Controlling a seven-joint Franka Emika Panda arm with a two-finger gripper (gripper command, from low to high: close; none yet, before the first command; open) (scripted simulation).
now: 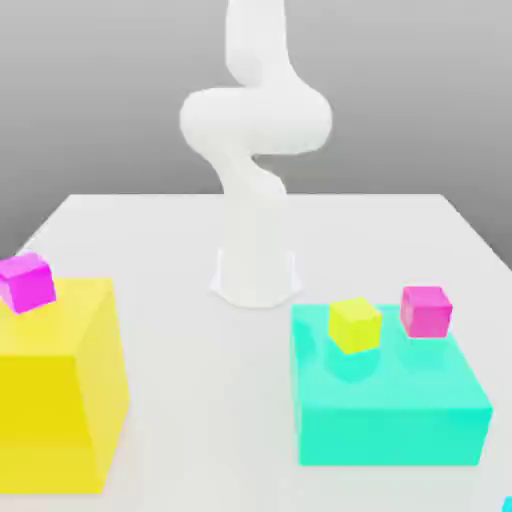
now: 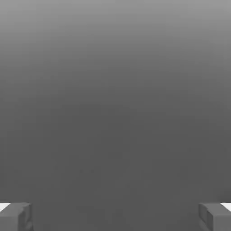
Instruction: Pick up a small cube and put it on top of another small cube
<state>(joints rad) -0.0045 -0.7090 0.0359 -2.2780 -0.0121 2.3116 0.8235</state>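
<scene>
In the hand view my gripper (image 2: 115,217) is open, its two grey fingertips (image 2: 16,216) far apart with nothing between them, and it faces plain grey background. In the exterior view the white arm (image 1: 252,150) rises from its base and leaves the picture upward. A small cyan bit (image 1: 507,504) sits at the exterior view's lower right corner, cut off by the edge, so I cannot tell its shape. A small yellow cube (image 1: 355,324) and a small magenta cube (image 1: 426,310) rest apart on the large cyan block (image 1: 390,410).
A large yellow block (image 1: 55,400) stands at the exterior view's left with another small magenta cube (image 1: 27,281) on its top corner. The arm's base (image 1: 255,280) stands mid-table (image 1: 200,400) between the two big blocks.
</scene>
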